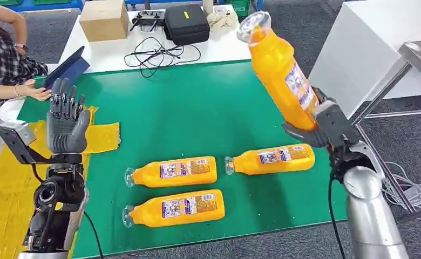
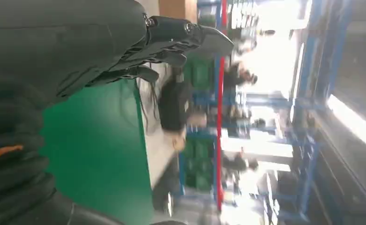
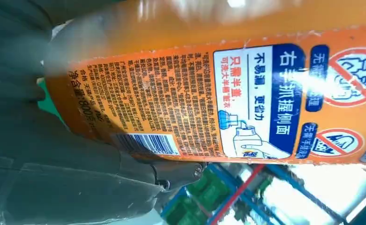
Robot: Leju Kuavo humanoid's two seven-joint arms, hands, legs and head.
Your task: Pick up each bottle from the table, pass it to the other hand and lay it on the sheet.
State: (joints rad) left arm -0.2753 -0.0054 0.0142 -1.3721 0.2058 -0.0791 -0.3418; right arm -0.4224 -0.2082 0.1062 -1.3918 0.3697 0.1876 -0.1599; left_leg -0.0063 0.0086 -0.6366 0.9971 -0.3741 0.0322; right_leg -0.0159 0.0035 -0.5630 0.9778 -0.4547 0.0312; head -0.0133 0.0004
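Note:
My right hand (image 1: 320, 125) grips the base of an orange bottle (image 1: 277, 69) and holds it raised above the green table (image 1: 197, 118), clear cap up and tilted left. The right wrist view has the bottle's label (image 3: 218, 103) close up, with my right hand (image 3: 54, 178) wrapped under it. Three more orange bottles lie on their sides on the green surface: one in the middle (image 1: 173, 171), one at the front (image 1: 176, 208), one at the right (image 1: 272, 158). My left hand (image 1: 66, 123) stands raised and open, fingers (image 2: 171, 33) spread upward, over the yellow sheet (image 1: 14, 183) at the left.
A person (image 1: 3, 59) sits at the far left holding a dark tablet (image 1: 68, 69). On the white table behind are a cardboard box (image 1: 104, 20), a black case (image 1: 185, 24) and black cables (image 1: 157, 54). A metal frame (image 1: 402, 81) stands to the right.

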